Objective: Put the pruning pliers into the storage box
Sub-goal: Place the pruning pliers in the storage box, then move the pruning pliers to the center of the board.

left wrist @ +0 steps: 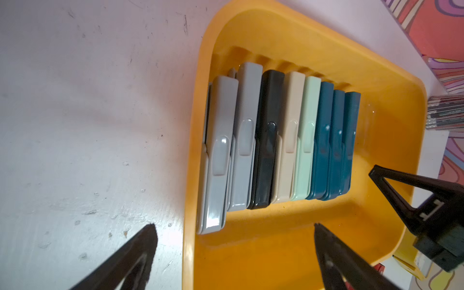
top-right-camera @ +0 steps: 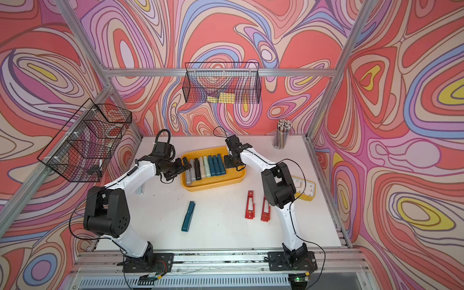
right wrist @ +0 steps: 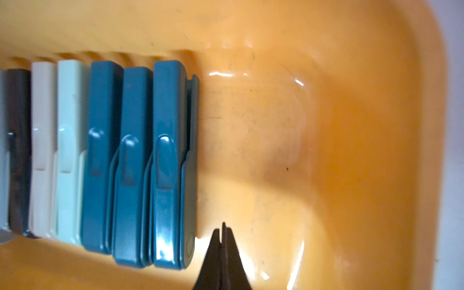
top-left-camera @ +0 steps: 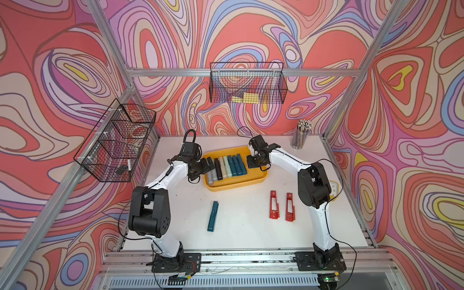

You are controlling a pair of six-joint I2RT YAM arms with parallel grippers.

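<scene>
The yellow storage box (top-left-camera: 236, 186) stands mid-table and holds a row of pruning pliers: two grey (left wrist: 221, 155), then black, beige, mint and three teal (right wrist: 165, 160). One more teal plier (top-left-camera: 213, 216) and two red slotted ones (top-left-camera: 274, 204) lie on the table in front of the box. My left gripper (left wrist: 233, 226) is open at the grey end of the row, one finger outside the rim and one over the box floor. My right gripper (right wrist: 223, 227) is shut on nothing, low over the bare box floor beside the last teal plier.
A cup of pencils (top-left-camera: 301, 135) stands at the back right. A yellow alarm clock (top-right-camera: 305, 188) sits behind my right arm. Black wire baskets hang on the back wall (top-left-camera: 247, 82) and the left wall (top-left-camera: 115, 148).
</scene>
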